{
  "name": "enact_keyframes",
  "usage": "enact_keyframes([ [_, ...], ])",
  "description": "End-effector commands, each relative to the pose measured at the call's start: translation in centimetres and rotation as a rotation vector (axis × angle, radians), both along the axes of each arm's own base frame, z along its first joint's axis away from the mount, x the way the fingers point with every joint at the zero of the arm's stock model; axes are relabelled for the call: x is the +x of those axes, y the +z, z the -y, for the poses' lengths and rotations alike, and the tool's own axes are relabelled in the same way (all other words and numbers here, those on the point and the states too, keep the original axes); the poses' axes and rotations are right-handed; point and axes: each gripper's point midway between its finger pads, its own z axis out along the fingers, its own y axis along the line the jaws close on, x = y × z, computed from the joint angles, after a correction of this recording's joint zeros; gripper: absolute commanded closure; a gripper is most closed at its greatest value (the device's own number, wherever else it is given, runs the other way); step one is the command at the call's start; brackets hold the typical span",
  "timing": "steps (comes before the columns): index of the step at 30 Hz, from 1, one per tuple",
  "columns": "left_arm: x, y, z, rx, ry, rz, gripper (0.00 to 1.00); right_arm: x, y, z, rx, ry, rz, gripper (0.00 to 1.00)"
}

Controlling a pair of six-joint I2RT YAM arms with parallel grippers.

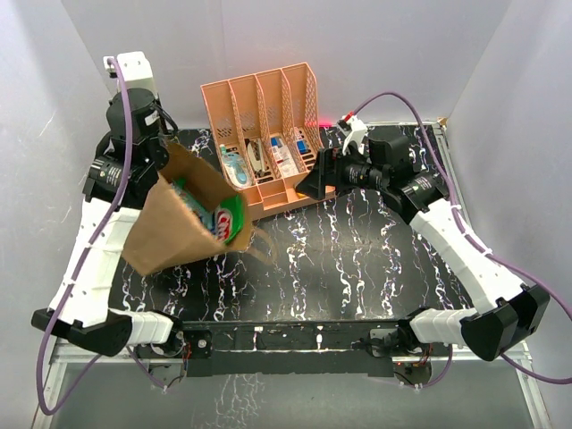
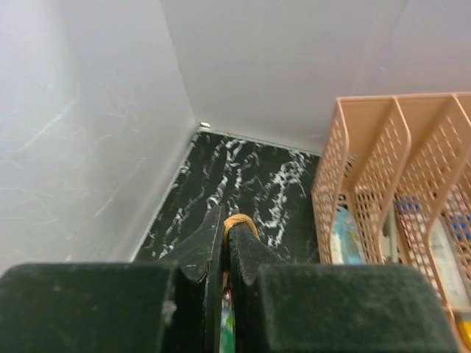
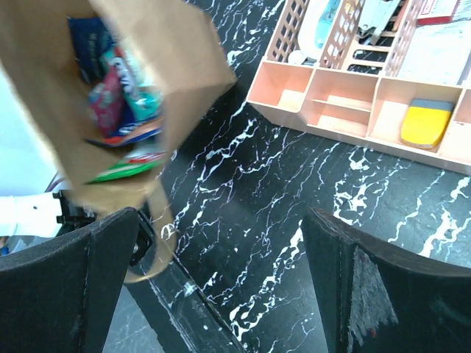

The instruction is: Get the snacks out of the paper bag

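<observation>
The brown paper bag [image 1: 161,232] hangs tilted over the left side of the table, its mouth turned to the right. My left gripper [image 1: 164,147] is shut on a brown strip of the paper bag [image 2: 237,223] at its top corner. Several snacks [image 1: 219,217] show in the mouth: blue, red and teal packets [image 3: 118,92] and a green one [image 3: 121,170] at the lower lip. A loose loop handle [image 3: 158,243] dangles below. My right gripper [image 1: 317,179] hovers open to the right of the bag, nothing between its fingers [image 3: 221,272].
An orange-pink slotted rack [image 1: 268,134] with small toiletry items stands at the back centre, right behind my right gripper; its front tray holds a yellow item [image 3: 425,121]. White walls close in the left, back and right. The black marbled table [image 1: 357,259] lies below.
</observation>
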Motion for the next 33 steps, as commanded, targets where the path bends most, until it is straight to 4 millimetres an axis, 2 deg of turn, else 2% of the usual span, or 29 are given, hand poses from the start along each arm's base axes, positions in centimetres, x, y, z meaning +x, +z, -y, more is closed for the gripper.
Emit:
enact_keyframes([
  [1,-2.2,2.8,2.4,-0.172,-0.187,0.157,1.0,-0.8,1.1,-2.1,0.064,0.068,0.036,0.02],
  [5,-4.7,-0.5,6.1,-0.228,-0.44,0.124,1.0,-2.6,-0.7,-4.7,0.05,0.123,0.007,0.02],
  [8,-7.6,-1.6,8.6,-0.256,-0.638,0.148,1.0,-3.6,-1.7,-6.2,0.037,0.165,-0.014,0.03],
  [9,-8.3,-2.1,8.9,-0.265,-0.667,0.149,1.0,-3.8,-2.0,-6.6,0.034,0.174,-0.017,0.03],
  [12,-10.2,-3.0,9.8,-0.289,-0.744,0.129,1.0,-3.8,-2.4,-6.7,0.013,0.172,-0.014,0.05],
  [16,-11.8,-4.8,12.1,-0.346,-0.875,0.062,1.0,-3.7,-2.9,-6.4,-0.019,0.153,-0.019,0.11],
  [20,-12.7,-4.6,14.1,-0.409,-0.988,0.068,1.0,-4.4,-3.8,-6.1,-0.03,0.117,-0.039,0.12],
  [24,-12.3,-5.0,14.6,-0.419,-1.0,0.058,1.0,-2.4,-4.1,-4.0,-0.064,-0.146,-0.119,0.14],
  [27,-12.3,-5.5,14.8,-0.422,-1.004,0.055,1.0,-2.0,-4.3,-3.3,-0.108,-0.276,-0.157,0.18],
  [31,-12.4,-6.0,14.7,-0.424,-0.998,0.054,1.0,-2.8,-3.4,-6.1,-0.131,-0.298,-0.145,0.2],
  [33,-12.4,-6.0,14.7,-0.421,-0.995,0.056,1.0,-2.6,-3.0,-7.6,-0.129,-0.293,-0.126,0.31],
])
